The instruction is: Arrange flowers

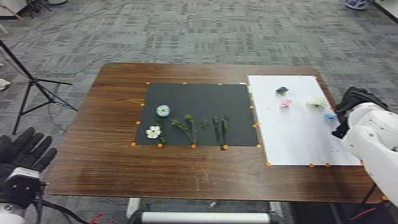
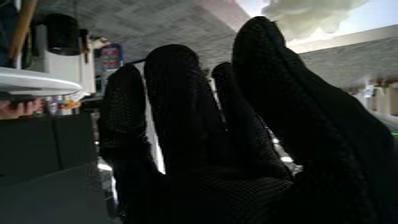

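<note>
Right hand (image 1: 362, 100) is open at the table's (image 1: 84, 150) right edge, near the blue flower (image 1: 330, 116). Left hand (image 1: 25, 154) is open past the left edge. A pink flower (image 1: 285, 103) lies toward the far right corner.

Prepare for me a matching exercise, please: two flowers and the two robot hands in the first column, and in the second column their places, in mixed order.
Column one
1. pink flower
2. white flower
3. left hand
4. right hand

Column two
a. at the right edge of the white sheet
b. lying on the white sheet
c. beside the left edge of the table, with straight fingers
d. on the black mat, in its near left part

Right pairs: 1-b, 2-d, 3-c, 4-a
</note>
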You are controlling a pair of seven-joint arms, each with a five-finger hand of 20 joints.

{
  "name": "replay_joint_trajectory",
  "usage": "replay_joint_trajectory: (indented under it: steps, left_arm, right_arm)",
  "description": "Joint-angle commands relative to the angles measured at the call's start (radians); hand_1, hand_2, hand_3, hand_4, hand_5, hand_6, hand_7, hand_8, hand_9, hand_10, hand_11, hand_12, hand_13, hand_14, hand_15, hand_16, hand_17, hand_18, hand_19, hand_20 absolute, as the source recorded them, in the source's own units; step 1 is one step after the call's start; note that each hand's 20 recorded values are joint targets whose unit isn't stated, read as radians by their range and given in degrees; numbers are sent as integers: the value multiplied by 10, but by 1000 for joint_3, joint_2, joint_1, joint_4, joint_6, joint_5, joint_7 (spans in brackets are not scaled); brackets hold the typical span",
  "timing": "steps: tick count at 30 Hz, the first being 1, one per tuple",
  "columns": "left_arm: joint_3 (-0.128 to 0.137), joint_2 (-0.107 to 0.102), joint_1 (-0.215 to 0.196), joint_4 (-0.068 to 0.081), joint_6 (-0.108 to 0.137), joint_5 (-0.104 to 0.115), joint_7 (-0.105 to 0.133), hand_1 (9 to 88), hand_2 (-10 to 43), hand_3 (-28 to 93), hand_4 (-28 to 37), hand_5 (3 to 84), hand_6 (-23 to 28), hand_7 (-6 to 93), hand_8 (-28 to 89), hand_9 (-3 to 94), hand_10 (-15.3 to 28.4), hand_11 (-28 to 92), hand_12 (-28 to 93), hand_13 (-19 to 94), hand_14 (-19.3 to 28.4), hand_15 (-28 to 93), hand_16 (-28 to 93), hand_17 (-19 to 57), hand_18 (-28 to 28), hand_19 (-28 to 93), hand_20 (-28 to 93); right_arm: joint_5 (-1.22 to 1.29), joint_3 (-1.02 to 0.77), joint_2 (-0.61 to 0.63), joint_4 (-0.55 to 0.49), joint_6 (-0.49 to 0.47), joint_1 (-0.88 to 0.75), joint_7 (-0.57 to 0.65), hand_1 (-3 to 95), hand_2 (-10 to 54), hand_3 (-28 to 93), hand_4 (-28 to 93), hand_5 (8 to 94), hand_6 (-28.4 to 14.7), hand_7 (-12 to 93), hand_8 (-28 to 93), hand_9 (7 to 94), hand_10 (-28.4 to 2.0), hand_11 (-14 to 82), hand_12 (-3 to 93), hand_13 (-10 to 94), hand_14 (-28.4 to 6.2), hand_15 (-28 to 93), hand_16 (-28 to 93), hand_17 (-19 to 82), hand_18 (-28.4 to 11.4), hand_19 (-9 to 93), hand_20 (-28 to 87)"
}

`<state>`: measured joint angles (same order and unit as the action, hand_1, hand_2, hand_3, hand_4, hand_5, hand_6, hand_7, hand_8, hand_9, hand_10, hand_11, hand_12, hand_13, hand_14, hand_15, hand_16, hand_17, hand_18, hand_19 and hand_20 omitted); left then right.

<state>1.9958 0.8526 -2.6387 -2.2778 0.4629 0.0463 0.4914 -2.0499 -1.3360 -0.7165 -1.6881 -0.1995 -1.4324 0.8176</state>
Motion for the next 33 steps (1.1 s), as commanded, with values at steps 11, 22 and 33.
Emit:
replay_joint_trajectory:
  steps: [11, 22, 33]
  left_arm:
    - [1, 8, -2, -6, -12, -32, -17, 274, 168, 713, -282, 396, 95, 108, -78, 327, 136, 185, 116, 247, 134, 309, -28, -19, 123, 253, 125]
    - [-14, 2, 31, -4, -17, -38, -25, 273, 169, 714, -282, 396, 94, 109, -78, 327, 138, 186, 117, 247, 134, 309, -28, -20, 123, 253, 125]
    - [-21, -3, 34, -3, -17, -31, -21, 272, 169, 714, -282, 395, 94, 109, -78, 327, 137, 184, 117, 247, 134, 309, -28, -19, 122, 252, 125]
  right_arm:
    - [-1, 15, -15, -12, -42, -45, -43, 611, -95, 675, -283, 531, -51, 116, -109, 541, -137, 141, 97, 627, -98, 643, 340, 304, -263, 824, 319]
    - [-56, 80, -49, 57, 13, -28, -55, 632, -95, 636, -283, 626, -9, 167, -123, 662, -114, 155, 129, 665, -77, 628, 361, 320, -249, 827, 350]
    - [-162, 119, -32, 110, 297, -58, -88, 705, -95, 631, -282, 743, -1, 254, 37, 857, -75, 88, 385, 747, -44, 602, 464, 364, -228, 802, 411]
